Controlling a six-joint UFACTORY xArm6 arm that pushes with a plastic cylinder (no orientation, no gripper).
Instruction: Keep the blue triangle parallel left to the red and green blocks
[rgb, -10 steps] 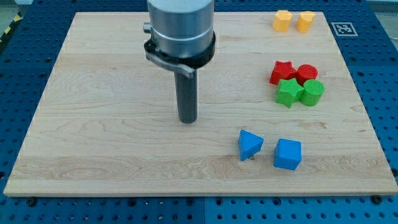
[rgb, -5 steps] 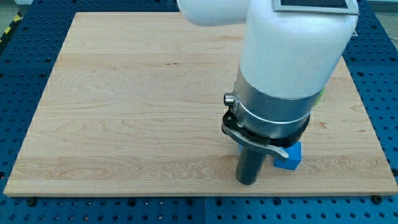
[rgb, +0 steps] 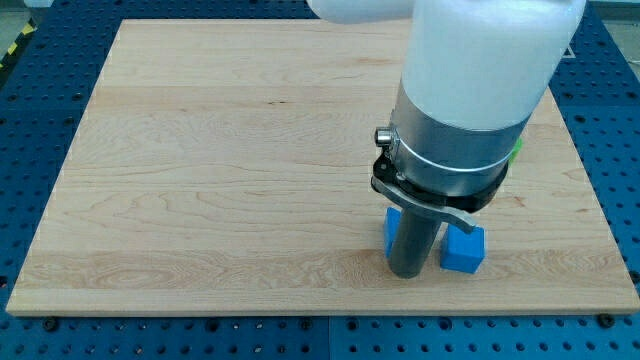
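1. The counter (rgb: 200, 170), a pale wooden board on a blue perforated base (rgb: 30, 330), fills most of the frame.
2. The arm (rgb: 480, 60) comes down from the upper right, its white housing and grey collar covering the right-hand part of the counter; there are no jaws, only a straight dark rod.
3. The rod stands upright, and my tip (rgb: 407, 273) sits on the counter in the lower right of the frame.
4. The blue cube (rgb: 464, 250) lies just right of my tip, clear of the rod.
5. The blue triangle (rgb: 392, 224) shows only as a sliver at the rod's left edge, touching or nearly touching it; I cannot tell which.
6. A speck of a green block (rgb: 517, 147) peeks out at the collar's right edge; the red blocks are hidden.
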